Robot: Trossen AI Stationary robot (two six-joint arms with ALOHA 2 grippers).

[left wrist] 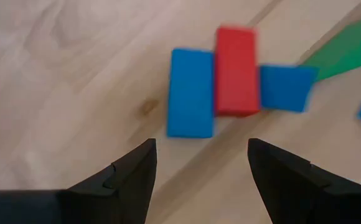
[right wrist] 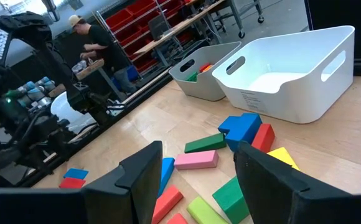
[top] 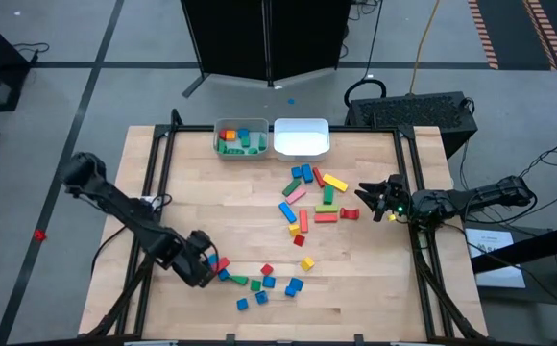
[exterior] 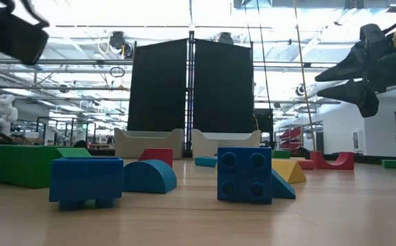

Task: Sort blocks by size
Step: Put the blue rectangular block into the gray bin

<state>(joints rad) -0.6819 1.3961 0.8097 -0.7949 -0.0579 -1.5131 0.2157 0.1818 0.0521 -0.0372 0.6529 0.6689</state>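
High: blocks [top: 309, 200] scattered mid-tabletop and near front edge; some already in left bin [top: 240, 140], white bin [top: 302, 137] looks empty.

Low: right gripper [exterior: 351, 77] hangs above the tabletop, jaws apart, holding nothing.

L wrist: left gripper [left wrist: 200, 163] jaws apart, empty, lined up on blue bar [left wrist: 190, 92] beside red bar [left wrist: 236, 70], prob. for next pick.

R wrist: bars lie before both bins.

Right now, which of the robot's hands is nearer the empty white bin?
The right hand. It hangs open beside the middle block cluster, not far from the white bin at the table's back edge. The left hand sits open at the opposite front edge.
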